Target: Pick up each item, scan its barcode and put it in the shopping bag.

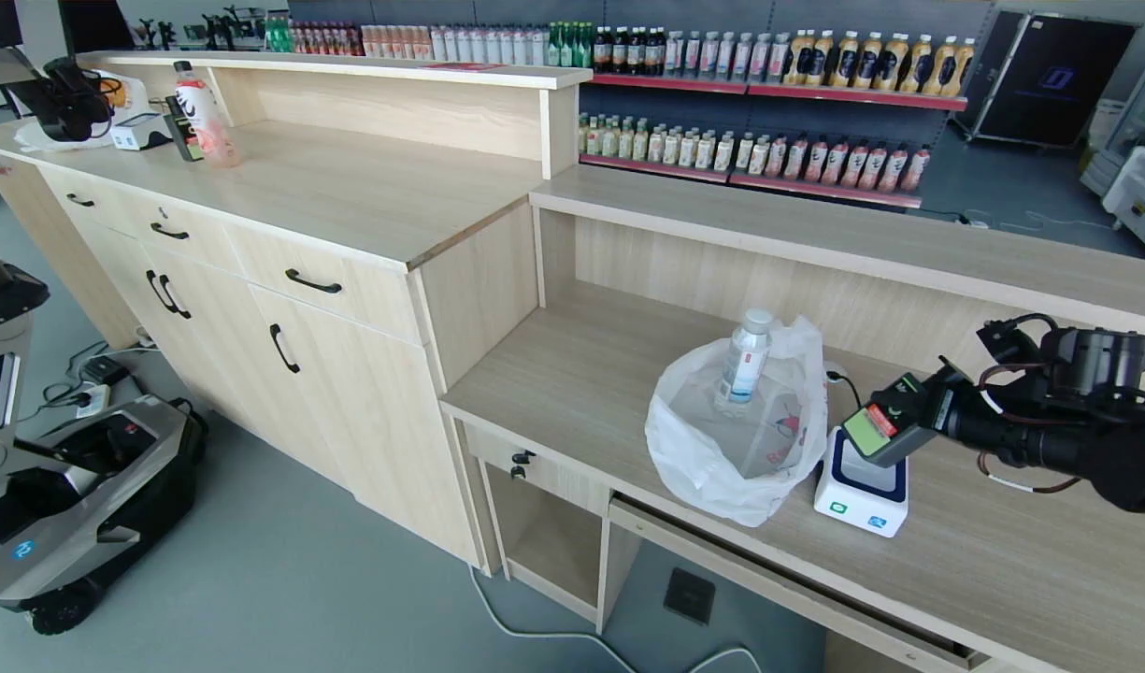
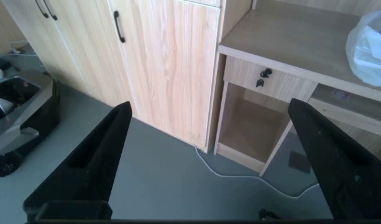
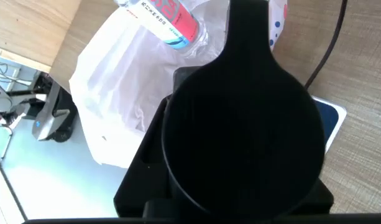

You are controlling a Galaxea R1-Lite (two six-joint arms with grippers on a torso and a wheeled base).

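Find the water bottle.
Head view, right of centre on the lower counter: the water bottle stands upright inside the white shopping bag, left of the white scanner.

A matt wood-grain counter [image 1: 572, 374] carries a thin, crinkled, translucent plastic shopping bag [image 1: 694, 458] around a clear plastic bottle [image 1: 745, 360], beside a smooth, shiny white plastic scanner [image 1: 862, 500], with a smooth-faced green box [image 1: 879, 432] just above it.

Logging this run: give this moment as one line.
right gripper holding small green box above white scanner | clear plastic bottle inside white plastic bag
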